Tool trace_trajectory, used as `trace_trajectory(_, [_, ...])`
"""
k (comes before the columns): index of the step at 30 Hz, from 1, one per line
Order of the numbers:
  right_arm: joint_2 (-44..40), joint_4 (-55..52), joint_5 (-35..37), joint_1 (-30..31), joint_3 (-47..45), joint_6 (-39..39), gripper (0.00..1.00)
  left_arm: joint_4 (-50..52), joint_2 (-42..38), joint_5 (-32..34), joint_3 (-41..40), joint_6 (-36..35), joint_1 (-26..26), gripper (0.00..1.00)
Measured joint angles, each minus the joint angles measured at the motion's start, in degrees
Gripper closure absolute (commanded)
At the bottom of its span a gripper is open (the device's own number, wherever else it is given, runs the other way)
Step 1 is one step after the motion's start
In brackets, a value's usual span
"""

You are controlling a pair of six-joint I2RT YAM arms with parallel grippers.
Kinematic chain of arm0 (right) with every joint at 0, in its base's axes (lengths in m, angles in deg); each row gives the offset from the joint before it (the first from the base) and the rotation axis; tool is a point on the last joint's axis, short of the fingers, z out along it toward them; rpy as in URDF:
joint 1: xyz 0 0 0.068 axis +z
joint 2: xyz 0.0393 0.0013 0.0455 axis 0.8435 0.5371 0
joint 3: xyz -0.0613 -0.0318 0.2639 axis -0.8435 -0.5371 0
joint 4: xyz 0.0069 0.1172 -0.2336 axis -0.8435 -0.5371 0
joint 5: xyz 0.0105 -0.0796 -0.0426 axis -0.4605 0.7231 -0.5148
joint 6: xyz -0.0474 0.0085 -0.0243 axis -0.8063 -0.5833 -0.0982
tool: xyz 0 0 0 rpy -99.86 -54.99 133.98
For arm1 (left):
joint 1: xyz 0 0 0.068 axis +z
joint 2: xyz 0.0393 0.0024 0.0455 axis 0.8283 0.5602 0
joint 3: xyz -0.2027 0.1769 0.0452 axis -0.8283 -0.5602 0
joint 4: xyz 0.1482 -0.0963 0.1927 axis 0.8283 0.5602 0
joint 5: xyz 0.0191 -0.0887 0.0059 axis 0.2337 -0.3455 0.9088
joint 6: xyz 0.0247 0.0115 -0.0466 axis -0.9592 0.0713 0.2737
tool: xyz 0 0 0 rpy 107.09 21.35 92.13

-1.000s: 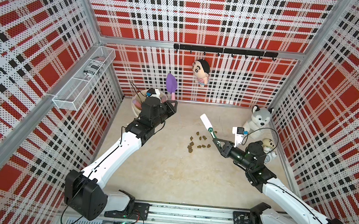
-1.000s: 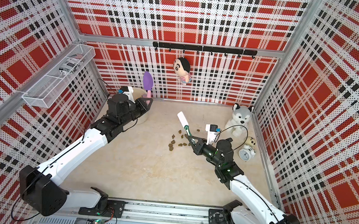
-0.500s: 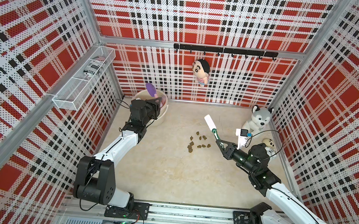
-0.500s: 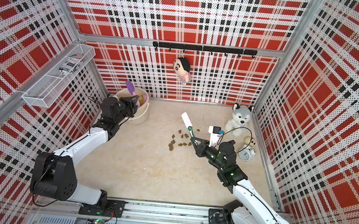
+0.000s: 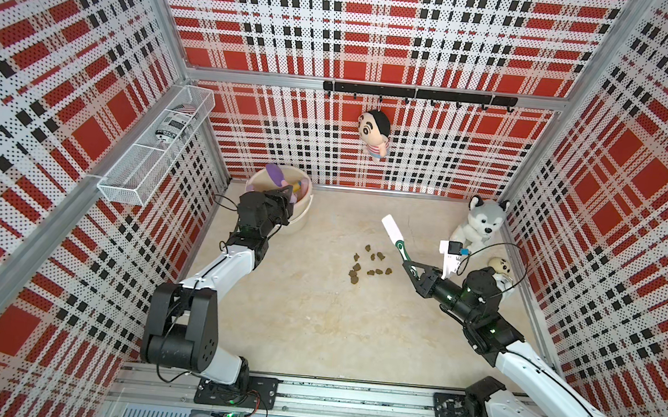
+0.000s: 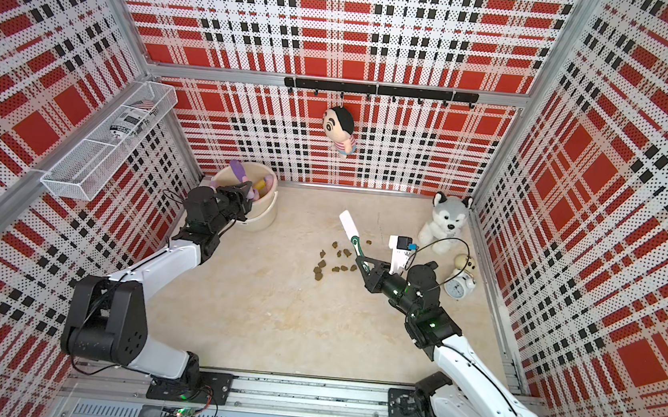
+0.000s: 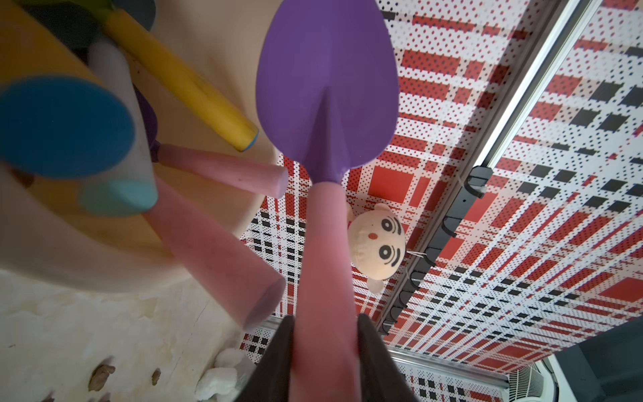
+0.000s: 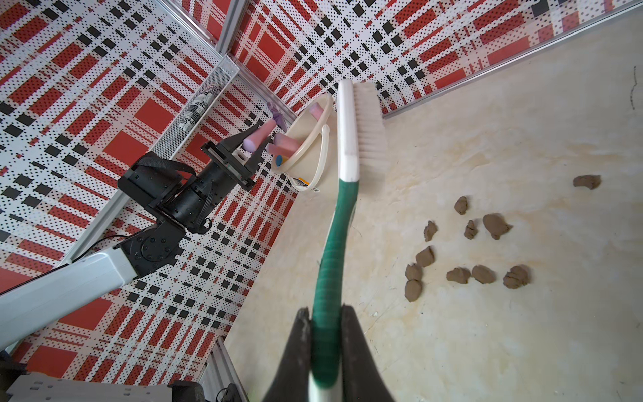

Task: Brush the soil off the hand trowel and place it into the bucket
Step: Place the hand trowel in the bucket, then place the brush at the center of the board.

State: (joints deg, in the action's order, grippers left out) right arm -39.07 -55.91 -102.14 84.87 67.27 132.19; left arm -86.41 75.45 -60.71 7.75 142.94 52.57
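While both top views put the purple-bladed, pink-handled plastic trowel point(image 5: 275, 172) over the cream-beige bucket point(image 5: 300, 219), left wrist shows left gripper point(image 7: 325, 318) jaws flanking its handle, the sensible hold, pinch unclear; probably light, stiff, slick. Right wrist: right gripper point(image 8: 325, 308) clamps green-handled brush point(image 8: 348, 139)

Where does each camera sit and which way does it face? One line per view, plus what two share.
Top views: high overhead, facing down at the floor; both arms show.
Left wrist: behind left gripper, facing along trowel past bucket; its fingers show.
Right wrist: behind right gripper, facing along brush, soil beside; its fingers and left arm show.
Shared: both wrist views show the bucket.
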Motion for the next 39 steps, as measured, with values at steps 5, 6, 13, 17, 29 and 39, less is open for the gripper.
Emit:
trace_trajectory(5, [-0.02,-0.57,0.2,0.0,0.0,0.0,1.0,-2.73,0.0,-0.85,0.0,-0.72,0.7,0.27])
trace_trajectory(6, [-0.02,-0.68,0.24,0.0,0.0,-0.02,1.0,-3.28,0.0,-0.98,0.0,-1.18,0.7,0.22])
trace_trajectory(13, [-0.13,-3.04,2.56,0.0,0.04,-1.55,1.0,-0.94,-2.91,0.26,0.24,-8.94,-0.09,0.1])
trace_trajectory(17, [-0.11,-8.24,8.9,0.0,0.52,-2.89,1.0,6.03,-8.24,5.55,2.14,-19.32,-4.24,0.06])
trace_trajectory(29, [4.85,-9.25,16.28,-8.2,-5.18,-1.36,1.0,11.98,-28.35,29.03,-8.44,-51.41,-22.21,0.02])
trace_trajectory(39, [15.78,9.05,7.72,-12.37,-15.45,5.79,0.78,11.74,-43.5,40.72,-25.44,-58.53,-18.45,0.02])
